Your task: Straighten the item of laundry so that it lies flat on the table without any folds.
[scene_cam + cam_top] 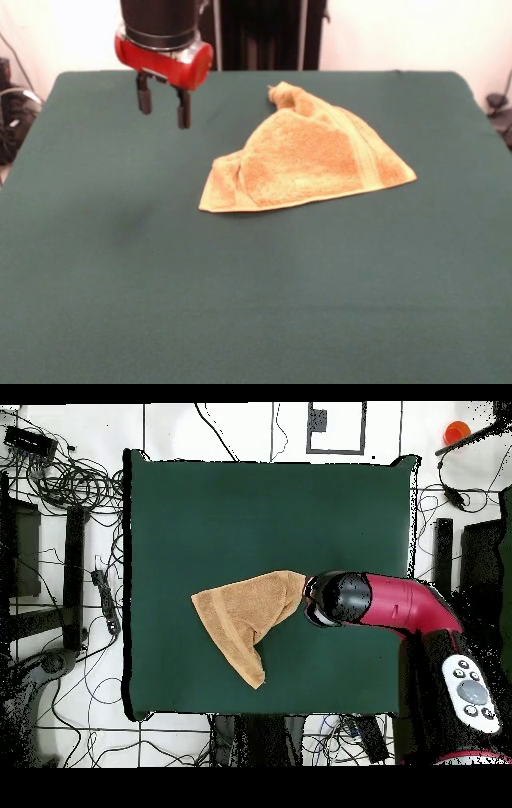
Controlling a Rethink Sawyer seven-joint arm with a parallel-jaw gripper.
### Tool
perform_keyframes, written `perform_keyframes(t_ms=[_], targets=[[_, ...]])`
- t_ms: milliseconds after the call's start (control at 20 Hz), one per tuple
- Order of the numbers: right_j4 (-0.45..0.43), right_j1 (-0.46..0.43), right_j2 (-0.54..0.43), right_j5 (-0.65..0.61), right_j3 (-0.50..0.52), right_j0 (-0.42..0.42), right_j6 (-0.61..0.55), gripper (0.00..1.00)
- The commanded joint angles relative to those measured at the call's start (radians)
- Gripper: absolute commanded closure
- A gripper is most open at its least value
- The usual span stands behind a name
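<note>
Towel (308, 156) lies folded into a triangle on the table (256, 304); gripper (163, 104) at its 9 o'clock, jaws apart, empty.

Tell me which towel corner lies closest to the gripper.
The folded-over corner of the towel, pointing toward the gripper; the other two corners lie farther off.

arm (400, 604): red, black | claw (163, 102): two dark fingers
</note>
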State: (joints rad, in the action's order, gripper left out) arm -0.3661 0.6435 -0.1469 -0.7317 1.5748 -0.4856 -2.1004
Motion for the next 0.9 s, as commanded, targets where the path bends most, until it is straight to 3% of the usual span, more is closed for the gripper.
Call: perform_keyframes(t_ms=[50,900], targets=[[0.032,-0.024,-0.141,-0.088,0.009,0.017,0.132,0.00],[0.033,-0.055,-0.188,-0.023,-0.005,0.018,0.075,0.00]])
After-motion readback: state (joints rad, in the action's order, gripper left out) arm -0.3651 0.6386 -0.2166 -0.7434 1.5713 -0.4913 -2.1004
